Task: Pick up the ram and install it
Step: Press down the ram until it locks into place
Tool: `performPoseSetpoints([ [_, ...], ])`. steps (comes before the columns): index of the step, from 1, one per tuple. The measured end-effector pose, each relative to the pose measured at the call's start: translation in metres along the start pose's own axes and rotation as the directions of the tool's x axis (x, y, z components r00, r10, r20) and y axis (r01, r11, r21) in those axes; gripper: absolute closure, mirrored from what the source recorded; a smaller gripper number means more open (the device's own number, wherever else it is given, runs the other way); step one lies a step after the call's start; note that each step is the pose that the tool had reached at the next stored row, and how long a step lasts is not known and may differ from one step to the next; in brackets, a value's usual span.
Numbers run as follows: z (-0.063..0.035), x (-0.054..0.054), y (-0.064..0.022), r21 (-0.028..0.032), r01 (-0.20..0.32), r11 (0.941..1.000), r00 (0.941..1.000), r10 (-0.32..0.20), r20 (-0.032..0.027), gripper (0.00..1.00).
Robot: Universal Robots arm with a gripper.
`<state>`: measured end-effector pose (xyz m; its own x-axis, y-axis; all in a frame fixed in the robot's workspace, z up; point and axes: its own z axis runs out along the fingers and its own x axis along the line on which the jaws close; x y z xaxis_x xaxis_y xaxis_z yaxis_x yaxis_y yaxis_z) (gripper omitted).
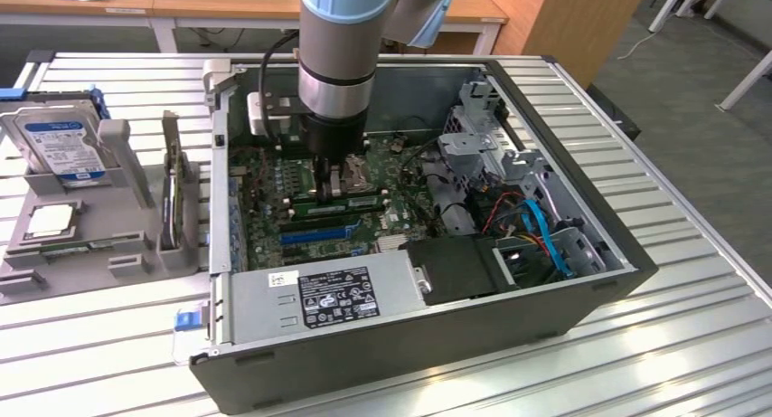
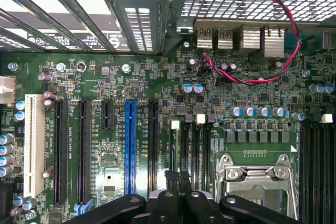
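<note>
The ram (image 1: 357, 201) is a narrow green stick with dark chips. It stands on edge along the memory slots (image 2: 191, 148) of the motherboard (image 1: 271, 195), inside the open computer case (image 1: 579, 290). My gripper (image 1: 328, 184) reaches straight down into the case onto the stick near its middle. In the wrist view the black fingers (image 2: 170, 195) are pressed together, and the gripper (image 2: 178, 178) sits over the slot beside the white latch (image 2: 175, 125). I cannot tell whether the stick is fully seated.
A grey tray (image 1: 24, 272) at the exterior view's left holds a hard drive (image 1: 61, 141), a silver CPU chip (image 1: 51, 220) and an upright expansion card (image 1: 175, 195). In the case are the power supply (image 1: 325, 295), blue and red cables (image 1: 537, 227) and the CPU socket (image 2: 257, 182).
</note>
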<state>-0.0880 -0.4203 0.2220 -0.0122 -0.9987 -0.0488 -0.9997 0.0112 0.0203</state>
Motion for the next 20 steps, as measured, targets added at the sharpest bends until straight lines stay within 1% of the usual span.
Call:
performPoseSetpoints([
  [2, -0.0010, 0.000, -0.0002, 0.0012, 0.000, 1.0000, 1.0000, 0.000, 0.0012, 0.90],
  [3, -0.0026, 0.000, -0.0001, 0.0006, 0.000, 1.0000, 1.0000, 0.000, 0.0009, 0.90],
  [4, -0.0047, 0.000, 0.0000, 0.0001, 0.000, 1.0000, 1.0000, 0.000, 0.0001, 0.90],
  [8, -0.0132, -0.001, 0.0002, 0.0001, 0.000, 1.0000, 1.0000, 0.000, 0.0000, 0.90],
  [15, -0.0328, -0.002, 0.0007, 0.0000, 0.000, 1.0000, 1.0000, 0.000, 0.0000, 0.90],
  [20, -0.0488, -0.002, 0.0010, 0.0000, 0.000, 1.0000, 1.0000, 0.000, 0.0000, 0.90],
])
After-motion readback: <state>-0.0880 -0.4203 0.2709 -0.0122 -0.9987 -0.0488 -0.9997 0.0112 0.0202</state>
